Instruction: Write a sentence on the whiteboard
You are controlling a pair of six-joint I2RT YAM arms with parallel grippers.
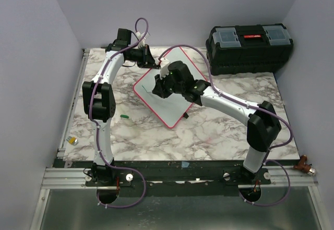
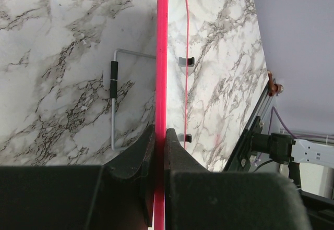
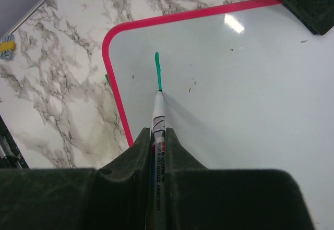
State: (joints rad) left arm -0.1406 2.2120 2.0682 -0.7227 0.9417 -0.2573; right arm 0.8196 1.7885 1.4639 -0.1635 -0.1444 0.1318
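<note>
Board: the whiteboard (image 1: pixel 169 110) is sitting askew toward the back of the marble table (image 1: pixel 219 131), just left of the black toolbox (image 1: pixel 249 47).
Left gripper: the left gripper (image 2: pixel 160 136) is clamping the board's red rim at its far edge, jaws pressed together on it.
Right gripper: the right gripper (image 3: pixel 158 138) is pinching a marker (image 3: pixel 158 112), whose tip is touching the board near a rounded corner.
Written so far: one short green stroke (image 3: pixel 157 71) is showing above the tip, and no whole letter is readable.
Left to do: by the look of it, the sentence is only just beginning, with nearly every letter waiting.
</note>
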